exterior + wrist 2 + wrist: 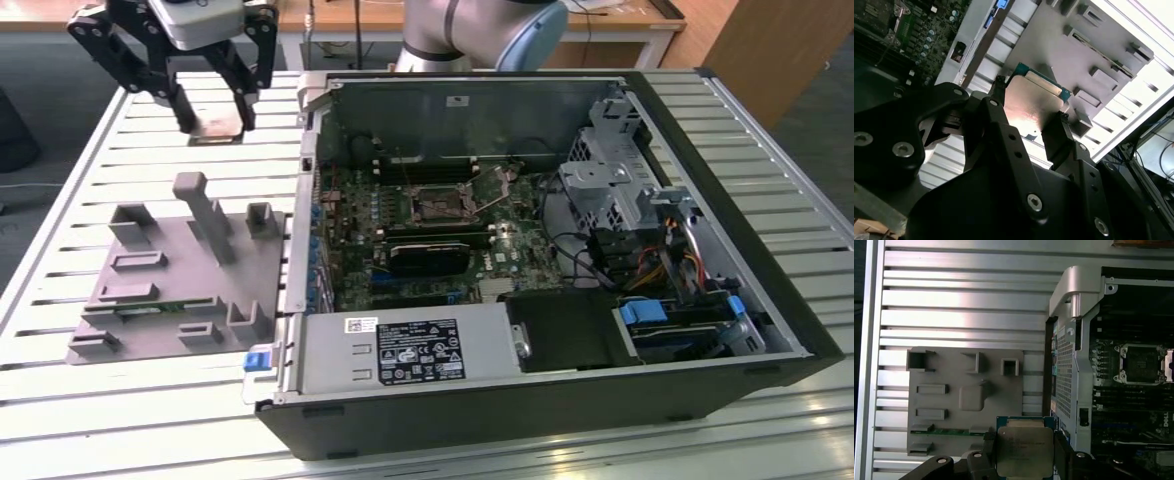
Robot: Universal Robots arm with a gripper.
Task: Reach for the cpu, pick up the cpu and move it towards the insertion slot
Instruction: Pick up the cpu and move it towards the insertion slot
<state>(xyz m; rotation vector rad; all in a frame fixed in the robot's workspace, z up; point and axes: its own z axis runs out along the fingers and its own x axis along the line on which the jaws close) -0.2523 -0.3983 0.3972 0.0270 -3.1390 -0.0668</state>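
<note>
My gripper (214, 118) hangs high above the slatted table, at the exterior view's left, shut on the cpu (222, 125). In both wrist views the cpu (1024, 450) (1031, 107) is a flat square chip with a silvery top and a green edge, clamped between the two black fingers (1062, 449). The insertion slot (438, 205) is a square metal-framed socket with a dark centre on the green board inside the open computer case. It lies to the exterior view's right of the gripper and well below it. The first wrist view shows the slot (1141, 362) off to one side of the held chip.
A grey plastic fixture (174, 280) (964, 395) lies on the table beneath the gripper, with upright posts and a narrow green memory stick (147, 310) in it. The case's metal wall (310, 200) stands between the fixture and the board. Cables and a drive cage (607, 190) fill the case's right side.
</note>
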